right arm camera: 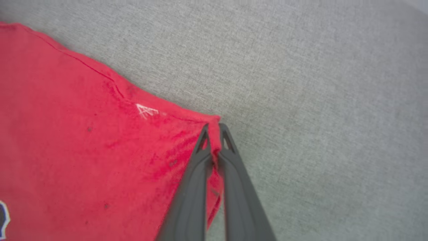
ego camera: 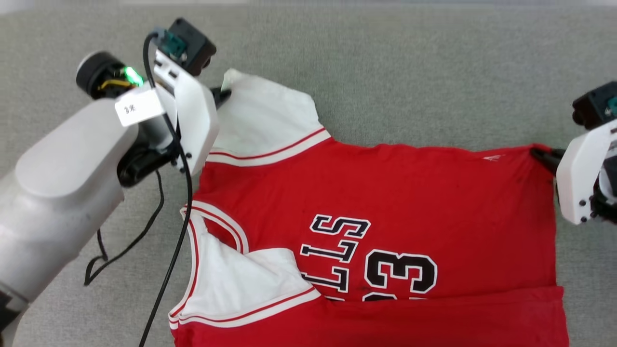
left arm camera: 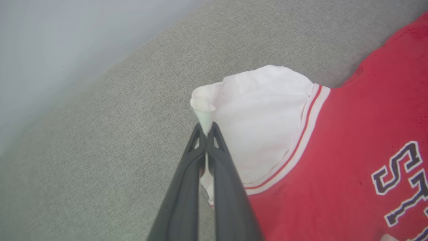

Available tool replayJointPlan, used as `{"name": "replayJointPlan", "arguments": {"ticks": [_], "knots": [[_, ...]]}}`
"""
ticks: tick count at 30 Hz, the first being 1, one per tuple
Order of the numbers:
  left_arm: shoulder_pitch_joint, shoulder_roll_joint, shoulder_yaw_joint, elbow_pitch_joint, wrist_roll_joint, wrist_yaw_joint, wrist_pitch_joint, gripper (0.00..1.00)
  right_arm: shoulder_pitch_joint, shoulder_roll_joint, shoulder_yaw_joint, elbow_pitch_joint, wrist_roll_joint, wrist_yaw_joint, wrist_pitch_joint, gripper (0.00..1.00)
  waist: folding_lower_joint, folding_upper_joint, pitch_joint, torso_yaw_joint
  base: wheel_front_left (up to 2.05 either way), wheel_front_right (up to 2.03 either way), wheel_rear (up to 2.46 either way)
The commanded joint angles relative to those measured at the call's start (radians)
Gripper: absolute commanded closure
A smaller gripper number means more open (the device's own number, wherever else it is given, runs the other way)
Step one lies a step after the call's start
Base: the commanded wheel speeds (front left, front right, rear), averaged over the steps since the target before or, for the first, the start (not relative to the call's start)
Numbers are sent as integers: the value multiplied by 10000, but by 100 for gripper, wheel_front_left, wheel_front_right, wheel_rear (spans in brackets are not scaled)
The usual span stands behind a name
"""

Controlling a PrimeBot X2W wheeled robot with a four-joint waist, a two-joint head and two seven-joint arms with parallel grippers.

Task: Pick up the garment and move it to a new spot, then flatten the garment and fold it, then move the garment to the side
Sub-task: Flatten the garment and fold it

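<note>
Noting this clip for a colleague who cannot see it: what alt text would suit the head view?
A red jersey lies spread on a grey fabric surface, its near edge folded up over part of the black lettering. The left gripper pinches the tip of a white sleeve at upper left, and the right gripper pinches a red corner at the right.

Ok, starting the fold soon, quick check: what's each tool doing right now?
Left tool: closed on the garment, at a white sleeve corner.
Right tool: closed on a red corner of it.
</note>
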Motion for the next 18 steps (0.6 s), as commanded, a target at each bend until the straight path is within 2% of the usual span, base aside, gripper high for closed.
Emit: {"name": "replayJointPlan", "arguments": {"ticks": [1,9,18], "knots": [[333,129,-46,-126,-88,38,-23,100,285,-53,75,-75,59,-6,-181,100,0,0,-469,-70,0,0,0],[1426,1001,-213,-1260,-321,390,-17,100,1178,-258,210,-416,275,-6,-804,100,0,0,-1568,-112,0,0,0],[3069,1978,-533,-2927,-761,1217,92,100,2862,-412,-101,-908,551,-6,-1262,100,0,0,-2514,40,0,0,0]]}}
